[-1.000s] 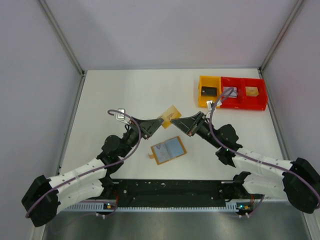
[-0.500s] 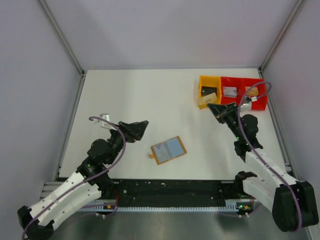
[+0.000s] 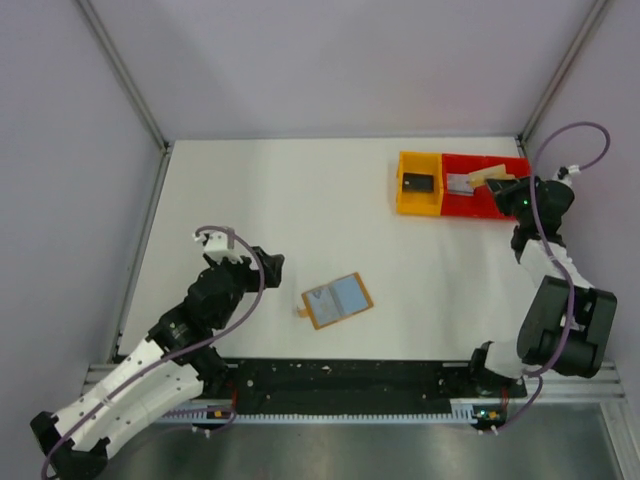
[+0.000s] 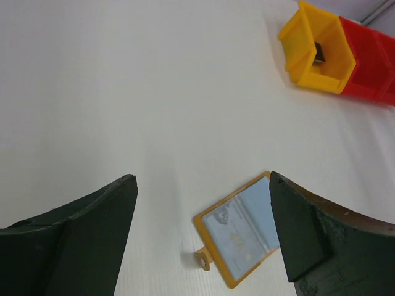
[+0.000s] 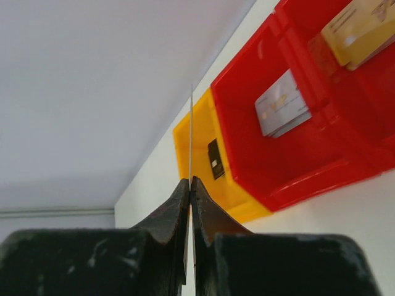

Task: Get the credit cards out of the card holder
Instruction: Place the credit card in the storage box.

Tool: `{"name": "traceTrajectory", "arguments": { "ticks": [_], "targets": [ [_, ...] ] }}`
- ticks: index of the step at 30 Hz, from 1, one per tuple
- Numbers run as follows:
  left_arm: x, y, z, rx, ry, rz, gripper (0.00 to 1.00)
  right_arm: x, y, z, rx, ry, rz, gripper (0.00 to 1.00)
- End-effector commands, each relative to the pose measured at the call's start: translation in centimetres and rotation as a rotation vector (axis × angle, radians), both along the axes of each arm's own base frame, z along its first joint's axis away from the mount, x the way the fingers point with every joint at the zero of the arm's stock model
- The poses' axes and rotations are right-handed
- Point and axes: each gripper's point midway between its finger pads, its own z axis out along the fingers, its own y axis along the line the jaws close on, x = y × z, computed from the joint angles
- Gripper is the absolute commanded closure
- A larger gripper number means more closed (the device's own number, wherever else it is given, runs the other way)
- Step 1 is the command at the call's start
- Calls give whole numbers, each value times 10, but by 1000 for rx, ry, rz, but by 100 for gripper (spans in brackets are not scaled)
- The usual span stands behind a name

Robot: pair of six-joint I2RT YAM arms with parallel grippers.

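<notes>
1. The right claw (image 5: 191,182) is clamped hard on a card (image 5: 190,132); the wrist view catches it edge-on, a hair-thin line rising from the fingertips; thin and stiff as it looks, I'd say a flat pinch near one end is what stops it sliding.
2. From above, that claw hangs over the red tray (image 5: 308,179) at the far right of the tabletop (image 3: 280,190); my read is that the card is held there for dropping into a compartment; which one, I cannot tell.
3. The trays are glossy hard plastic with raised walls; the yellow tray (image 3: 418,204) holds a small black card (image 5: 215,159); the red compartments hold a silver card (image 5: 281,111) and a tan card (image 5: 361,28), both lying flat.
4. The left claw (image 4: 202,185) is spread wide and holds nothing; it hovers at the near left; its wrist view looks between the dark fingers down onto the holder (image 4: 244,237), which it does not touch.
5. The holder lies open and flat near the middle of the tabletop, well apart from the trays; tan-orange leathery border, smooth grey-blue face up, a small tab with a stud at one edge.
6. The white tabletop is smooth and plain; lying open, the holder keeps its pockets reachable; whether cards remain inside, I cannot tell.
</notes>
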Motion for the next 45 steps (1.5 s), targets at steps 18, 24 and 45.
{"name": "traceTrajectory", "arguments": {
  "ticks": [18, 24, 45],
  "targets": [
    [18, -16, -29, 87, 29, -42, 9, 109, -125, -46, -88, 201, 7, 100],
    [20, -17, -32, 84, 40, -39, 9, 119, -128, -61, -67, 205, 6, 100],
    [14, -20, -36, 39, 75, -55, 10, 117, -112, -89, -59, 328, -22, 56]
  ]
}}
